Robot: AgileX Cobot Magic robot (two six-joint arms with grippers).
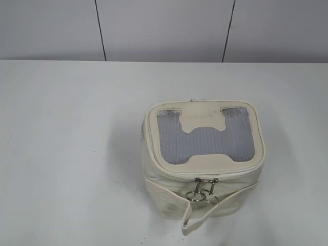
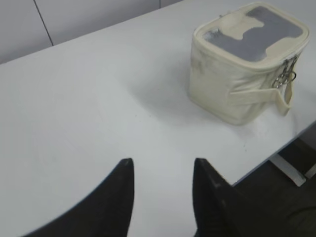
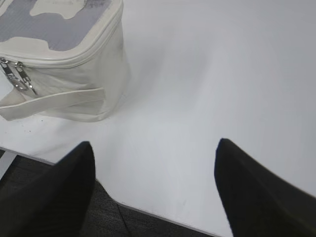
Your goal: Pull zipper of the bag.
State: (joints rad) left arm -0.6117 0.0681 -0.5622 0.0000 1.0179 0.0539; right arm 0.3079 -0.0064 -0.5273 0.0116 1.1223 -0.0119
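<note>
- my left gripper point(image 2: 163, 170) hangs over bare table point(image 2: 89, 108), fingers parted and holding nothing; the bag point(image 2: 237, 74) sits well ahead of it and off to the right.
- my right gripper point(image 3: 153, 163) is spread wide and empty, near the table's front edge; the bag point(image 3: 64, 64) lies ahead and to its left, clear of both fingers.
- the zipper point(image 1: 207, 177) runs around the lid edge, and its two silver sliders point(image 1: 205, 181) sit side by side at the front face, ring pulls hanging down.
- the loose strap point(image 1: 192, 218) droops just under the rings.
</note>
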